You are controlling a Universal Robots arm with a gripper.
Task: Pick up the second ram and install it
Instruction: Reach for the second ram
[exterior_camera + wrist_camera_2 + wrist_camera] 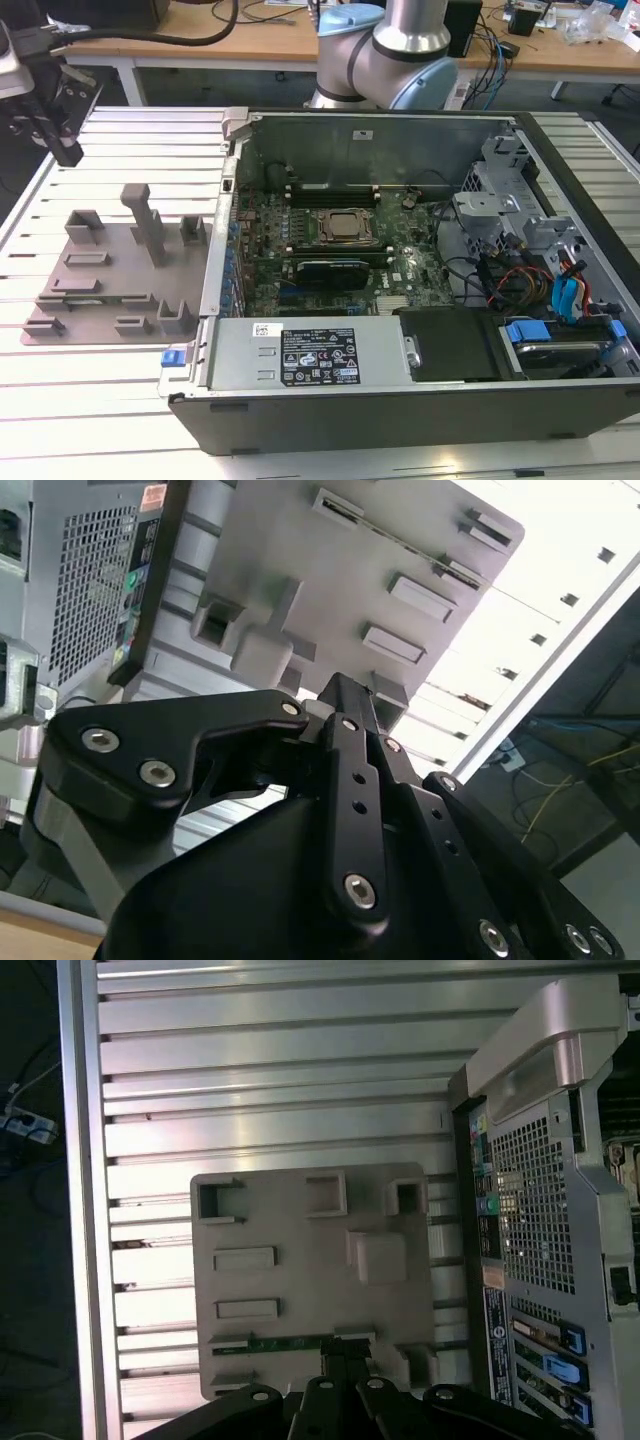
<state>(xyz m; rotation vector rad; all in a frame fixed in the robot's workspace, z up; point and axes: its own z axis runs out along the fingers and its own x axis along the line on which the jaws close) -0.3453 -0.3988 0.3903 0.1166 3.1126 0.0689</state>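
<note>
Open computer case (pixel 400 425) lies on slatted metal bench (pixel 100 380). Inside: power supply (pixel 310 355) along near wall, CPU socket (pixel 345 228) mid-board, blue cables (pixel 565 300). Grey fixture plate (pixel 100 245) (pixel 300 1290) beside case, toward the bench's edge at the exterior view's left.

Overhead light is bleaching the ribbed silver aluminium bench (pixel 100 400) beside the open black computer case (pixel 400 425) in the exterior view, and the case's interior is sitting in soft shadow. In the second wrist view, glare is burning out the bench far from the case, and the black pincer (pixel 350 685) is showing dark, its screws glinting. Bright bands are streaking the bench in the first wrist view.
</note>
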